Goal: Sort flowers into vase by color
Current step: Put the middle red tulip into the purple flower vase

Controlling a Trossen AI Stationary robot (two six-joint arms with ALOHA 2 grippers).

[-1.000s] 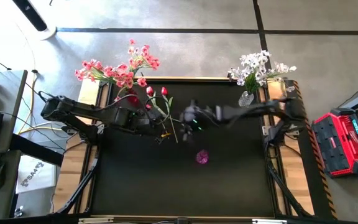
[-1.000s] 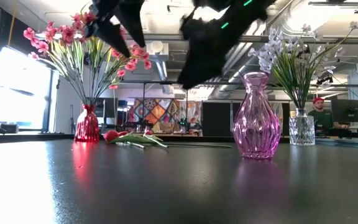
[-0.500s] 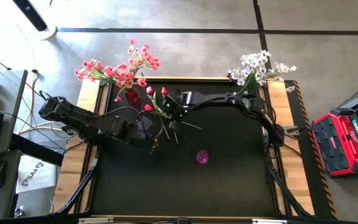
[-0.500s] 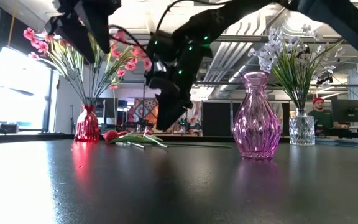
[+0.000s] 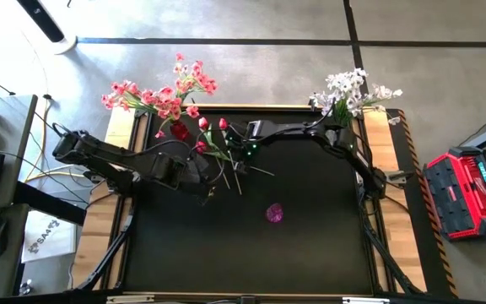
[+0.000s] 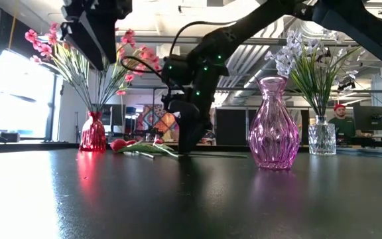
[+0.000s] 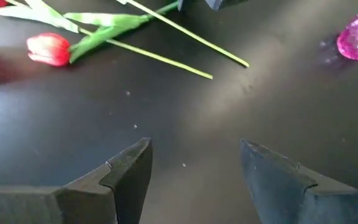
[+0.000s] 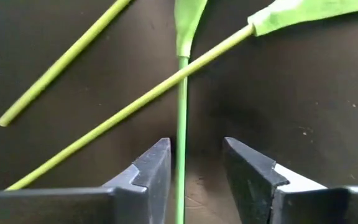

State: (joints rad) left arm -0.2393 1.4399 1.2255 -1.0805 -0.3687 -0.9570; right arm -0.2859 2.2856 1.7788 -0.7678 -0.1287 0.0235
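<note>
Black tabletop (image 5: 310,245), grey concrete floor around it

Right gripper (image 8: 188,177) down over the tulip stems (image 8: 180,124), fingers apart around one, not clamped; left gripper (image 7: 194,177) hangs released.

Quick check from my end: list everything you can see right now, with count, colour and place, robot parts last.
Table: one, black top, wooden edges.
Tulips: about three, red, lying at the table's far left, stems crossing.
Red vase: one, far left corner, holds pink flowers.
Clear vase: one, far right corner, holds white flowers.
Pink vase: one, empty, mid-table.
Toolbox: one, red, on the floor, right.
Person: one, red cap, in the background.
Left hand: open, above bare table near the tulips.
Right hand: open, straddling one tulip stem.
</note>
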